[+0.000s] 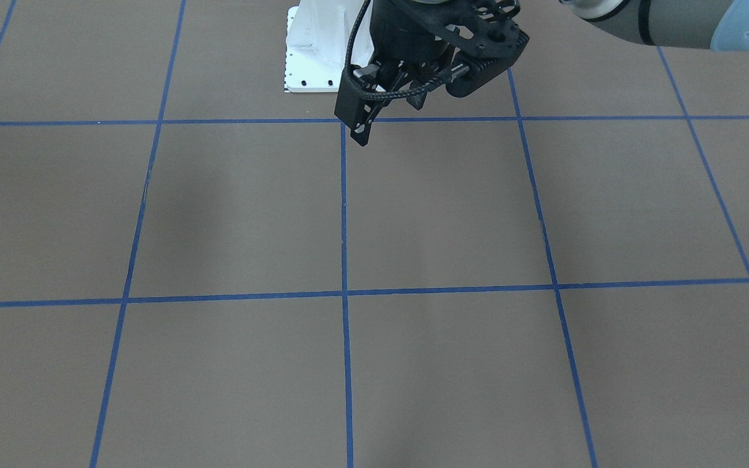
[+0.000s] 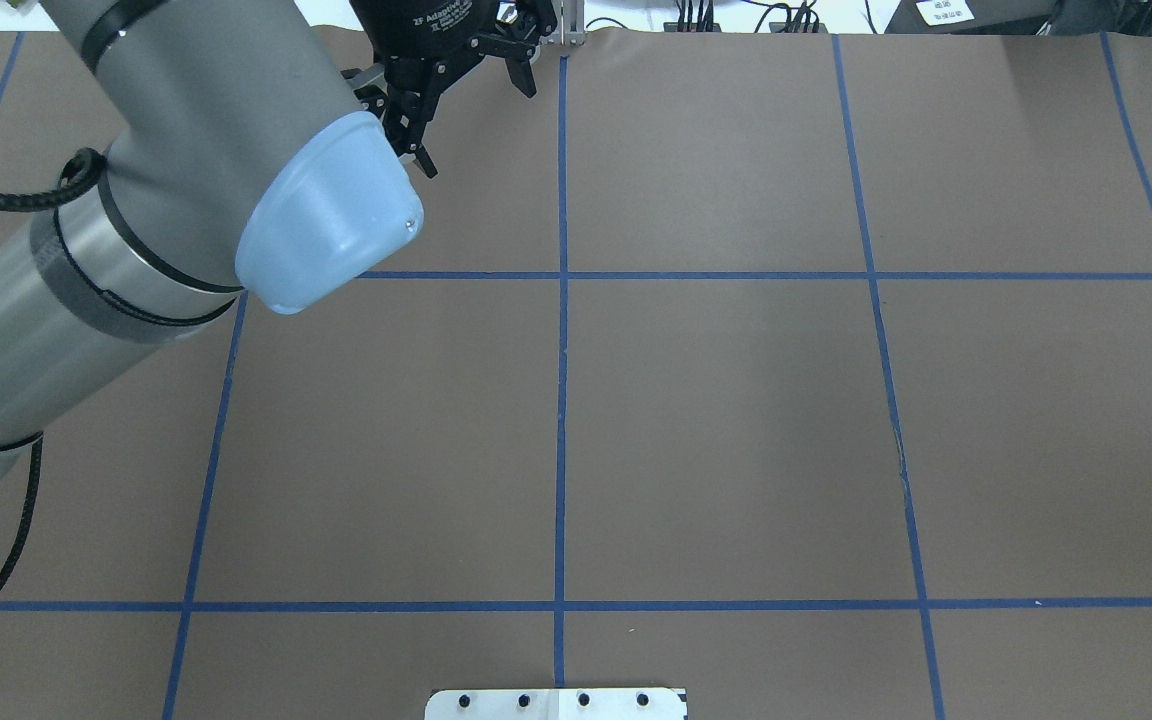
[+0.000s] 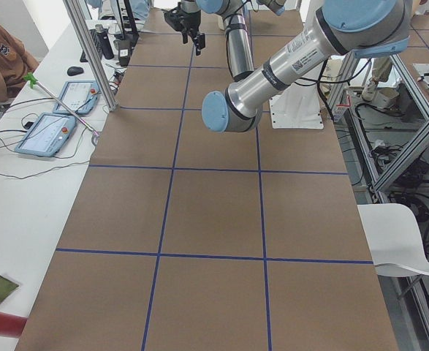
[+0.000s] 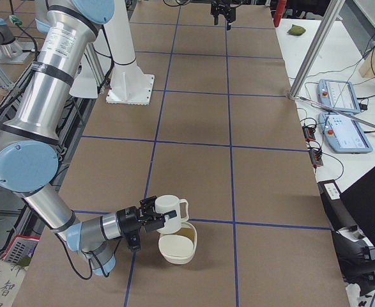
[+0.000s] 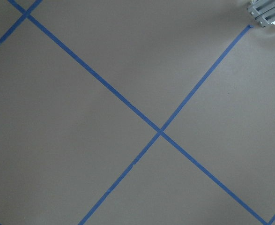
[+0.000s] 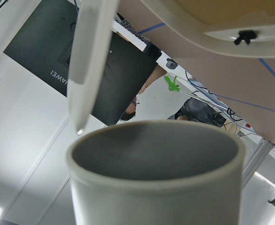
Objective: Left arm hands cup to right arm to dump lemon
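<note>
Left hand (image 2: 478, 130) gapes wide at the far edge; the right hand holds the cup (image 4: 171, 210), but it might slip onto the bowl (image 4: 174, 257).

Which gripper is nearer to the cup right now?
Right. The right gripper is against the cup, above the bowl; the left gripper hangs far off at the table's other end.

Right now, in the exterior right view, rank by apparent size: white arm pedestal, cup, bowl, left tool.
1. white pedestal
2. bowl and cup: about alike, too close to rank
3. left tool, though it is farthest from the camera
</note>
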Available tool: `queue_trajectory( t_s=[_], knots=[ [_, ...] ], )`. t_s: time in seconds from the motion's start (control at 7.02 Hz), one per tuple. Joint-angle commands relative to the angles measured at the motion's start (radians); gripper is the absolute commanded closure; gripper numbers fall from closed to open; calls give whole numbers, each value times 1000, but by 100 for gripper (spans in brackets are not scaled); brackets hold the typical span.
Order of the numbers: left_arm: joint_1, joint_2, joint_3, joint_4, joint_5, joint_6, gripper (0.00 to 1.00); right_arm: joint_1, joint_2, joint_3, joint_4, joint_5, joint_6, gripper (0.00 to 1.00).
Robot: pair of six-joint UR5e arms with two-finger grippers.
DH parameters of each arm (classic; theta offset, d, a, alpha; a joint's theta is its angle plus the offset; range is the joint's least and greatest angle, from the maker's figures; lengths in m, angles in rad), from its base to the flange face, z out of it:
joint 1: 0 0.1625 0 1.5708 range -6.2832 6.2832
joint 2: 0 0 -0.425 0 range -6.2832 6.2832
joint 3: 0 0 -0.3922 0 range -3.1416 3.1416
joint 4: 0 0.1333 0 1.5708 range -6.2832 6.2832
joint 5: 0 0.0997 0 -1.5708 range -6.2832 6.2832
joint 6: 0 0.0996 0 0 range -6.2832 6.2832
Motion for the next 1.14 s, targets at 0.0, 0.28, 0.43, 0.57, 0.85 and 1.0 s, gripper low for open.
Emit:
queue_trajectory(
  t_s=[0.0, 0.28, 0.43, 0.57, 0.85, 1.0],
  knots=[
    [0, -3, 2, 11, 13, 27, 0, -1, -1, -10, 4, 1, 72, 81],
    [3, -3, 2, 18, 13, 29, 0, -2, 5, 15, -25, 9, -76, 81],
    [5, -2, 2, 18, 13, 28, 0, -1, 5, 70, -128, 12, -142, 81],
    [5, 0, 2, 18, 13, 28, 0, -1, 6, 112, -179, 14, -248, 81],
    [9, 4, 1, 18, 13, 29, 0, -1, 5, 195, -278, 21, -482, 81],
    [11, 6, 1, 18, 13, 28, 0, -6, 20, 218, -331, 23, -584, 81]
  ],
)
